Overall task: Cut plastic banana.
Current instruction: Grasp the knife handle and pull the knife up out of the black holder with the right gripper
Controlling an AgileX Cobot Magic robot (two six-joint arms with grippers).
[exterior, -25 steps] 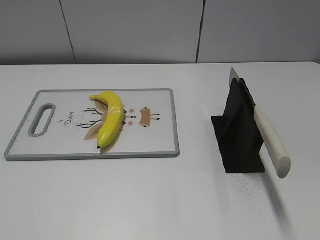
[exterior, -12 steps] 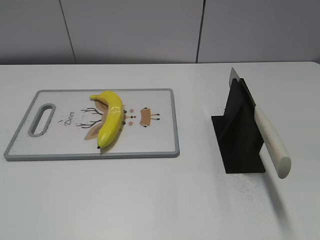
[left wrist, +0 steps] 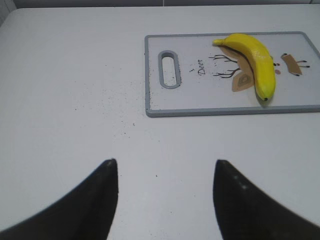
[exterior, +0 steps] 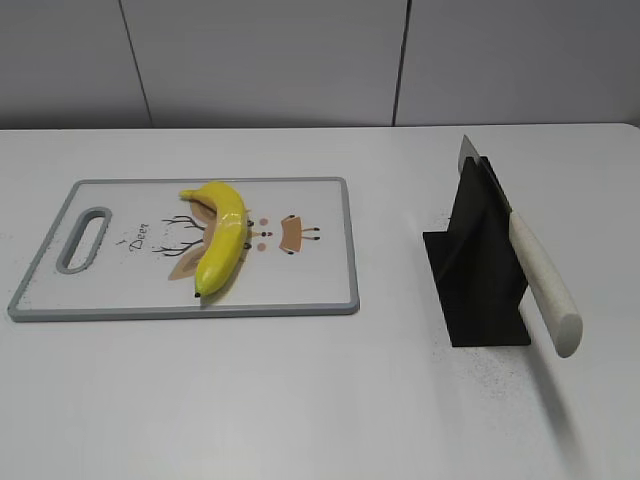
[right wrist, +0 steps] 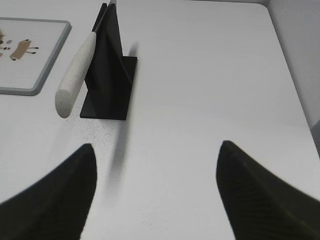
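Observation:
A yellow plastic banana (exterior: pixel 223 236) lies whole on a white cutting board (exterior: pixel 310 280) with a grey rim; it also shows in the left wrist view (left wrist: pixel 255 62) on the board (left wrist: pixel 200 100). A knife with a white handle (exterior: pixel 541 283) rests slanted in a black stand (exterior: pixel 478 270), handle toward the front; the right wrist view shows the handle (right wrist: pixel 76 72) and stand (right wrist: pixel 110 75). My left gripper (left wrist: pixel 165 165) is open and empty over bare table, short of the board. My right gripper (right wrist: pixel 156 150) is open and empty, short of the stand. Neither gripper shows in the exterior view.
The white table (exterior: pixel 320 400) runs back to a grey wall (exterior: pixel 300 60). The board's handle slot (exterior: pixel 84 240) is at its left end. The table's right edge (right wrist: pixel 290 65) shows in the right wrist view.

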